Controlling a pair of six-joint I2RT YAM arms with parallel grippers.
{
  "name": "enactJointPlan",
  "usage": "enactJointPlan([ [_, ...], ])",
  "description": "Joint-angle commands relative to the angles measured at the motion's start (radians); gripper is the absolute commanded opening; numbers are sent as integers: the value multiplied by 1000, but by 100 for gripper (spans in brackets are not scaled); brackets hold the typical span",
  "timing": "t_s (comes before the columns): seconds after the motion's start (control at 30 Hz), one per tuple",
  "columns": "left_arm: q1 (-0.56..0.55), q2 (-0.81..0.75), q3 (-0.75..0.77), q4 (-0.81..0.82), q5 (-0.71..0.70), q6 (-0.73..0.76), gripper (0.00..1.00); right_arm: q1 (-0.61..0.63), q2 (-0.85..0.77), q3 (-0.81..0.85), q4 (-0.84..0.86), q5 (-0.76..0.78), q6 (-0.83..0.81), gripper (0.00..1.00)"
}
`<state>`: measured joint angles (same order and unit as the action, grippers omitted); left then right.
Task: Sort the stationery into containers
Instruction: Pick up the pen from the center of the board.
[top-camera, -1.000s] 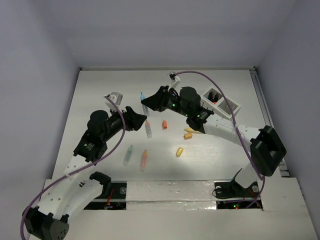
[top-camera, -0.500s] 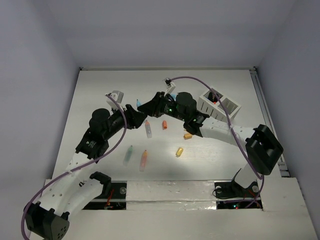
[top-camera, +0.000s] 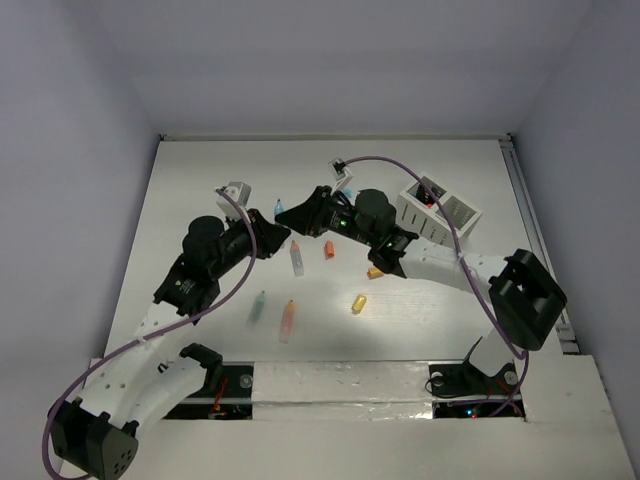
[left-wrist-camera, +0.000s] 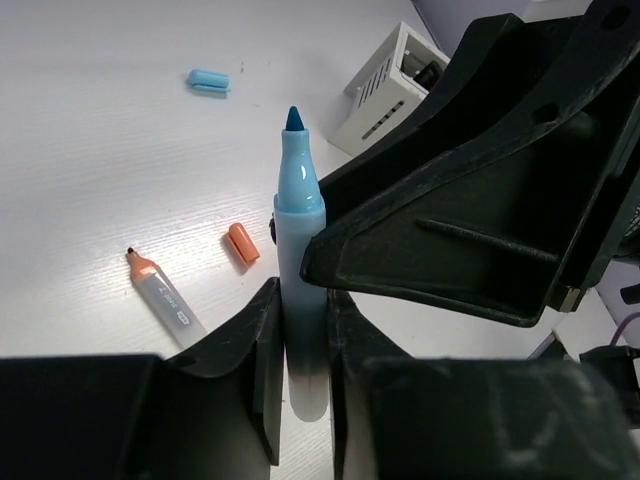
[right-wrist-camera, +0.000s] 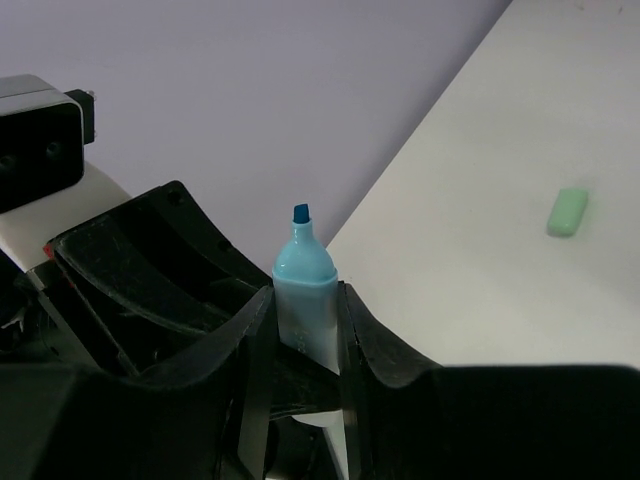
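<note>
The light blue highlighter (left-wrist-camera: 300, 200) is pinched by both arms at once. The left end effector (left-wrist-camera: 302, 295) is closed tight on the lower barrel, and the right end effector (right-wrist-camera: 303, 300) is narrowed onto the barrel just under the coloured collar. This looks like a handover, probably so the arm farther from the white box (top-camera: 440, 212) can take it. Its tip is bare and stands clear of both sets of fingers. What looks like its matching cap (left-wrist-camera: 208, 80) lies well apart on the bench (top-camera: 200, 190), so recapping may be the other aim. In the overhead view the left arm reaches forward and inward from its base. The right arm sweeps far across to the left, and they meet left of centre, seemingly above the surface. The box sits at the far right, behind the right forearm.
</note>
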<state>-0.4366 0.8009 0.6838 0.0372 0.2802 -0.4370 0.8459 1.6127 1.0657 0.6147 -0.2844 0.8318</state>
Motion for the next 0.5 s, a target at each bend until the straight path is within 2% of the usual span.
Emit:
enactJointPlan([
  [0.0,4,-19,49,17,-27,32,0,22,-34,-21,76,-26,17,11],
  [0.13,4,-38,69,-57,-35,107,0,22,-65,-35,47,5,-10,15],
  [0.17,4,-52,77,-89,-36,119,0,22,-76,-33,27,5,-25,25],
  [0.23,4,-66,86,-118,-39,141,0,9,-88,-35,2,4,-39,39],
  [0.27,4,-84,94,-132,-44,158,0,-13,-99,-42,-12,2,-43,51],
  [0.3,4,-92,97,-155,-53,164,0,-28,-109,-53,-13,2,-51,56],
  [0.37,4,-120,99,-172,-78,175,0,-92,-149,-87,-39,-4,-63,62],
  [0.47,4,-155,85,-181,-93,175,0,-177,-180,-127,-69,-54,-79,60],
])
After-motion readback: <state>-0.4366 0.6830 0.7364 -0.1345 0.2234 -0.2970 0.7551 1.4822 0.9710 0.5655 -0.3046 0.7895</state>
